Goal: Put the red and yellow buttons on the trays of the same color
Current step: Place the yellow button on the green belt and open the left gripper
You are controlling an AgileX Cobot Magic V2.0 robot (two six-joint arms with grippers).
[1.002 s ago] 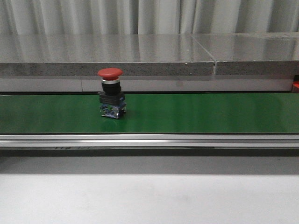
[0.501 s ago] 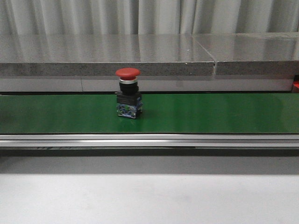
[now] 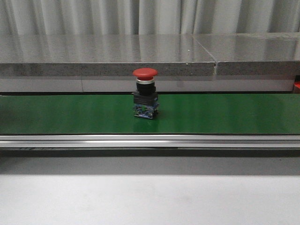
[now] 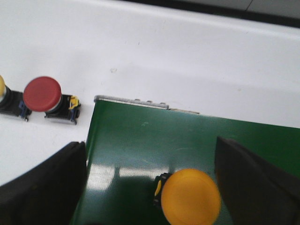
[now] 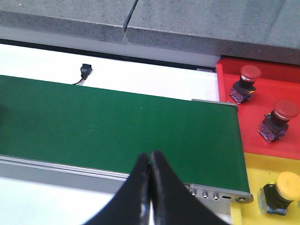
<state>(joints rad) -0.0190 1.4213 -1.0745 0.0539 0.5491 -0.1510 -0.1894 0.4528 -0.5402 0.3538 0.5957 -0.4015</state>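
A red button (image 3: 145, 96) stands upright on the green belt (image 3: 225, 112), near the centre of the front view, mushroom cap up, touching nothing else. In my right wrist view, the red tray (image 5: 276, 115) sits at the right edge of the frame, just past the belt's end, and holds two red-capped buttons: one (image 5: 245, 82) toward the upper part of the tray, another (image 5: 278, 119) lower down. Below it in the frame, the yellow tray (image 5: 248, 213) holds one yellow-capped button (image 5: 280, 191) in the bottom right corner. My right end effector (image 5: 150, 161) is clenched, fingertips pressed together with nothing between them, above the belt's near rail. My left end effector (image 4: 150, 187) is released, its fingers spread wide to either side of a yellow button (image 4: 190, 196) on the belt at the bottom of the frame. On the white worktop (image 4: 187, 56) at the left edge lies a spare red button (image 4: 44, 98).
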